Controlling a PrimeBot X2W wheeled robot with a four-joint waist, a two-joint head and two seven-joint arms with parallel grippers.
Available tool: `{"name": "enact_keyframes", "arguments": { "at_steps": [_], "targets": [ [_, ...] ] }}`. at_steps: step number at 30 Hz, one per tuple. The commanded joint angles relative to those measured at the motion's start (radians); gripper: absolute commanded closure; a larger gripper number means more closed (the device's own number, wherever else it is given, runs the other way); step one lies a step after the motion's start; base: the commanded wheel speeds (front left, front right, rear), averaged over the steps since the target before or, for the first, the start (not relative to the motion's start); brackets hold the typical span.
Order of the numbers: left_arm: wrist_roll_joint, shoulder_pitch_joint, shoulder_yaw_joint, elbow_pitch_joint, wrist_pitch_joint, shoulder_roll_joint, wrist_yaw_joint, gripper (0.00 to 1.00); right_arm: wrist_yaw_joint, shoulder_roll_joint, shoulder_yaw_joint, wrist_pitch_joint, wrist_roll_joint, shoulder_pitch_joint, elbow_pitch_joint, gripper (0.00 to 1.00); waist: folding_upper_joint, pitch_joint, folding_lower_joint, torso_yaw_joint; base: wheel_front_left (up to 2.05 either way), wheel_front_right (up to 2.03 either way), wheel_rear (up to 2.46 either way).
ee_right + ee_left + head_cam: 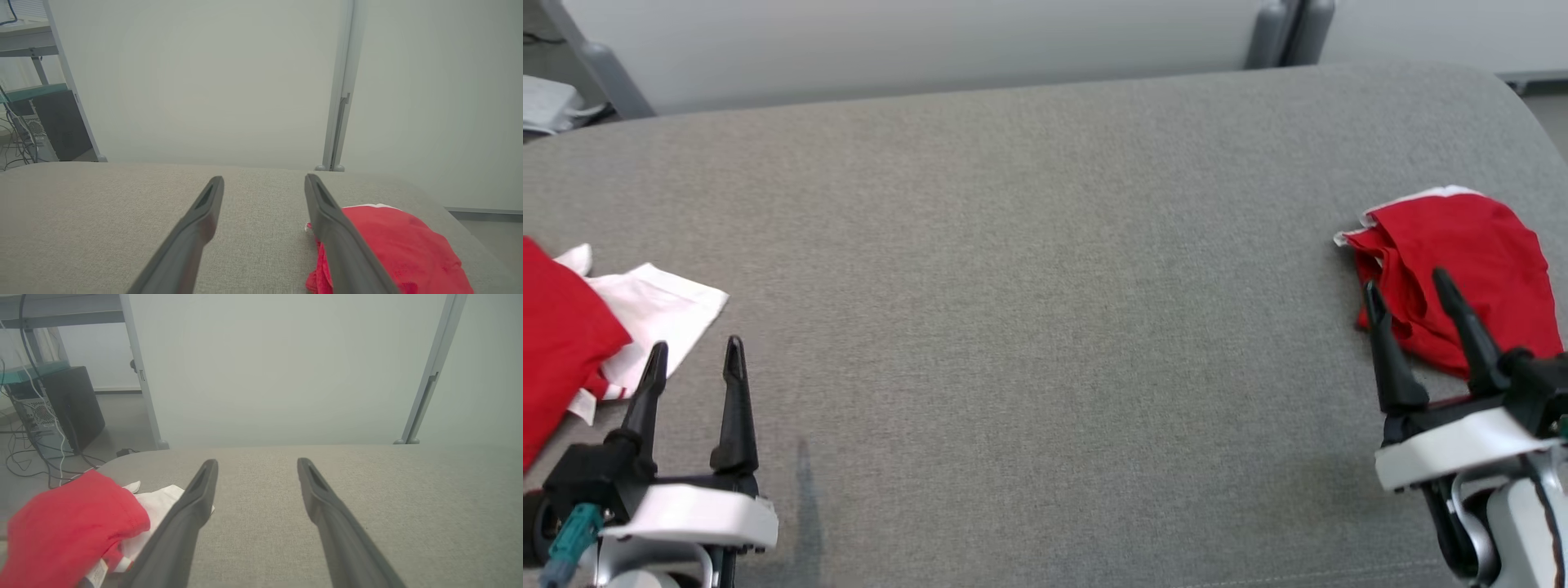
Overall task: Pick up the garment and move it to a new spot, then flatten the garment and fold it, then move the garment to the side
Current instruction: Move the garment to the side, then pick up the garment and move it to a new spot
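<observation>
- Our left fingers [737, 408] and right fingers [1390, 359] stand spread apart, holding nothing.
- The red garment [1478, 245] lies bunched at the tabletop's [1045, 286] right edge, just beside the right fingers. We judge it either already set aside or not yet started.
- A red-and-white pile [572, 327] on the left is cut off, so we cannot tell how it is folded.

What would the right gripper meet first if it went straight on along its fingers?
Probably the white partition behind the table, not the red garment, whose edge lies by one finger of the open right gripper; between the fingers is bare grey surface. Depth unclear.
</observation>
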Motion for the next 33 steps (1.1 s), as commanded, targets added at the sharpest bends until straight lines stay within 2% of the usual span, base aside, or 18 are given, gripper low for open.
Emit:
{"name": "enact_keyframes", "arguments": {
  "at_steps": [1,7,14,22,33],
  "targets": [
    [-0.006,-0.014,0.039,-0.032,0.000,0.026,0.008,0.00,0.001,-0.006,0.011,-0.008,-0.012,0.010,-0.032,0.00,0.0000,-0.026,0.0000,0.022,0.00,0.00,0.00],
    [-0.009,0.061,0.029,-0.063,0.000,0.017,0.013,0.00,0.001,0.050,-0.058,-0.007,-0.054,0.111,-0.066,0.00,0.0000,-0.076,0.0000,0.042,0.00,0.00,0.00],
    [-0.020,0.131,0.018,-0.072,0.013,0.011,0.013,0.00,0.001,0.091,-0.092,0.026,-0.051,0.214,-0.116,0.00,0.0000,-0.127,0.0000,0.037,0.00,0.00,0.00],
    [-0.033,0.168,0.022,-0.060,0.016,0.015,0.016,0.00,0.001,0.111,-0.100,0.065,-0.053,0.281,-0.169,0.00,0.0000,-0.159,0.0000,0.031,0.00,0.00,0.00],
    [-0.042,0.157,0.015,-0.045,0.012,0.015,0.019,0.00,0.001,0.114,-0.098,0.083,-0.049,0.296,-0.197,0.00,0.0000,-0.162,0.0000,0.030,0.00,0.00,0.00]
  ]
}}
